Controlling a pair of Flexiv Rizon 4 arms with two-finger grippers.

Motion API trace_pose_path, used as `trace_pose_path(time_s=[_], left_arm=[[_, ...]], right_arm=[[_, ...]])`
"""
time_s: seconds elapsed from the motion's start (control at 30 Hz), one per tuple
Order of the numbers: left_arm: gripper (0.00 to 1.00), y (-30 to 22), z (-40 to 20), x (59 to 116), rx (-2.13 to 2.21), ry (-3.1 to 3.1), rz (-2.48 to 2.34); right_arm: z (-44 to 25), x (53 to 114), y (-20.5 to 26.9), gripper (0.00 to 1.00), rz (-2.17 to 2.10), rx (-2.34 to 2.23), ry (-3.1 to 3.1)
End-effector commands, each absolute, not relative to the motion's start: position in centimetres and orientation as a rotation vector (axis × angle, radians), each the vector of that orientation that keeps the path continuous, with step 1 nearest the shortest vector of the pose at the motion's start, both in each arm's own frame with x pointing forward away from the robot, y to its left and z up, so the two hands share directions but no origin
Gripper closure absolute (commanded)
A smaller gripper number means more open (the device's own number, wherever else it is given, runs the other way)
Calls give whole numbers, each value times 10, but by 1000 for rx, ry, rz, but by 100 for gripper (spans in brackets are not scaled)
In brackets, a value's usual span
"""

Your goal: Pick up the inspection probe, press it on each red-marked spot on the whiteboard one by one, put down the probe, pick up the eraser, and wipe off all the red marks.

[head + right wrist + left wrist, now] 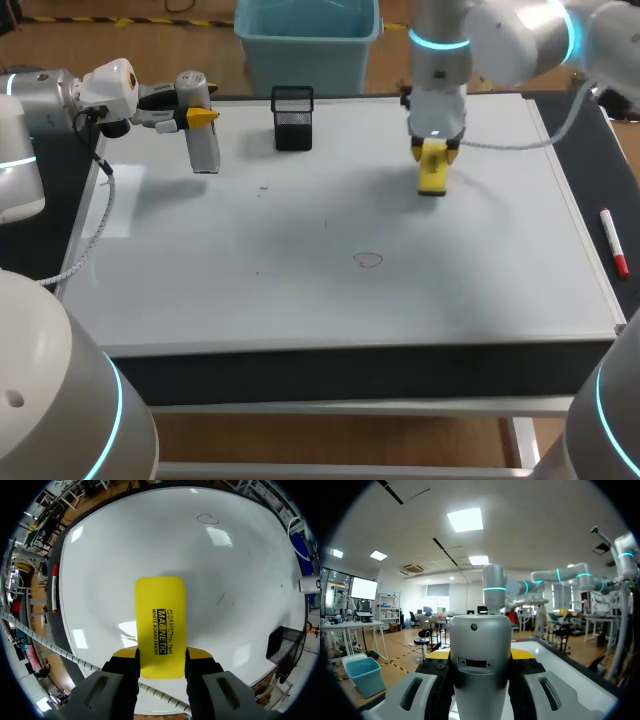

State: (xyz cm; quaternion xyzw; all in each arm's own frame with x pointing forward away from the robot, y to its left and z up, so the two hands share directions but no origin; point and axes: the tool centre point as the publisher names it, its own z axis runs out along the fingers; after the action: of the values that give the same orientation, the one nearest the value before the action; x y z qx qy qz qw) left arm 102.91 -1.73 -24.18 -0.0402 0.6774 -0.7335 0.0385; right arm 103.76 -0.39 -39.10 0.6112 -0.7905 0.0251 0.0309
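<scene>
Two tools are clamped over a glossy whiteboard (300, 290): a seemingly metal cylindrical probe (204, 150) in left gripper (200, 113), flat yellow eraser (432, 172) in right gripper (435, 150).

Arms: left arm (25, 130), right arm (510, 35), glossy white-silver rounded links, glowing cyan ring at joints. Grippers: left gripper (197, 112), right gripper (434, 150), grey slotted finger housings, black mid-sections, bright yellow tips. Thin grey cable (110, 185) at left wrist; spiral-wrapped cable (50, 642) at right.
</scene>
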Motion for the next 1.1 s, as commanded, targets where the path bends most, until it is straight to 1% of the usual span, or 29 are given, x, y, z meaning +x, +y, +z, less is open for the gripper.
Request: trace_pose_path(time_s=[0.03,0.63,0.87,1.1], left_arm=[[100,-17,-241,1030,-120,2080,-2252],[100,-17,-241,1030,-120,2080,-2252],[100,-17,-241,1030,-120,2080,-2252],[100,-17,-241,1030,-120,2080,-2252]], right_arm=[[-370,1036,-33,100,68,1878,-2454],[-374,1057,-110,100,44,1729,-2533],[-381,1058,-134,100,23,1663,-2566],[-378,1056,-143,100,41,1621,-2585]])
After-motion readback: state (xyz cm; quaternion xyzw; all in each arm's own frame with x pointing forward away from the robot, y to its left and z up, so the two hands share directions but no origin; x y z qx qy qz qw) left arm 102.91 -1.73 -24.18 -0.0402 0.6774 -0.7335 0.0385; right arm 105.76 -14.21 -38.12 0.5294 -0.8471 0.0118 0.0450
